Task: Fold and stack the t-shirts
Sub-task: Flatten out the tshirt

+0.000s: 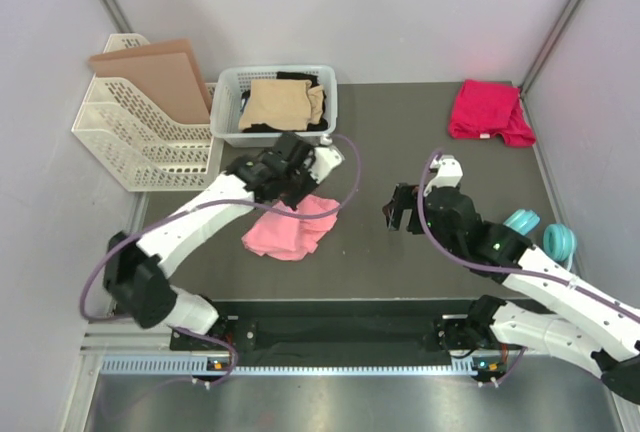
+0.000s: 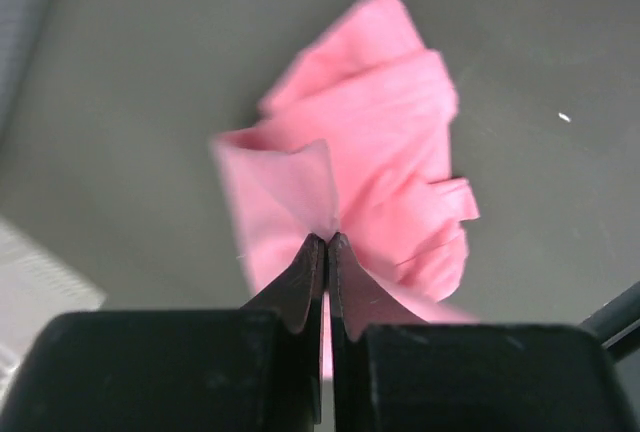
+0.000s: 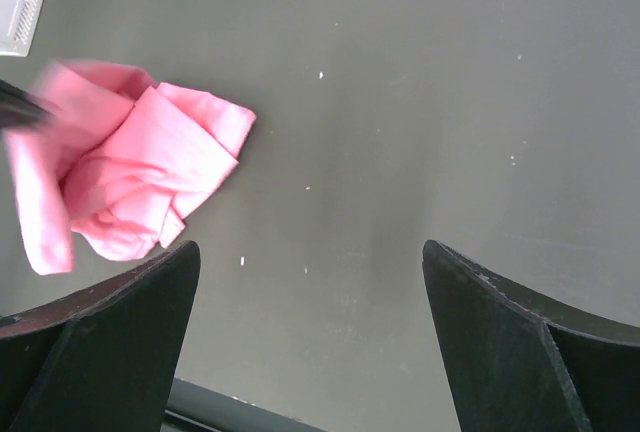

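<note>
While the pink t-shirt (image 1: 290, 232) is lying crumpled on the bench (image 1: 400, 142) just in front of the white basket (image 1: 225, 102), a fold on its basket-side edge is being pinched by the left pincer (image 2: 327, 242), whose jaws are being pressed fully together on the cloth. The right pincer (image 1: 400, 214) is being held wide apart and empty over bare bench, out beyond the basket's right front corner and apart from the shirt. The heap's long axis is judged to be running obliquely, from below that corner out toward the front left of the bench, with the loose bulk lying on the side away from the basket. The left arm is thus being counted as the nearer one, and any spreading is judged to be depending on a second corner being reached by the right pincer. A tan t-shirt (image 1: 282, 104) is being kept in the basket, and a magenta-red t-shirt (image 1: 488, 110) is lying well to the basket's right.
</note>
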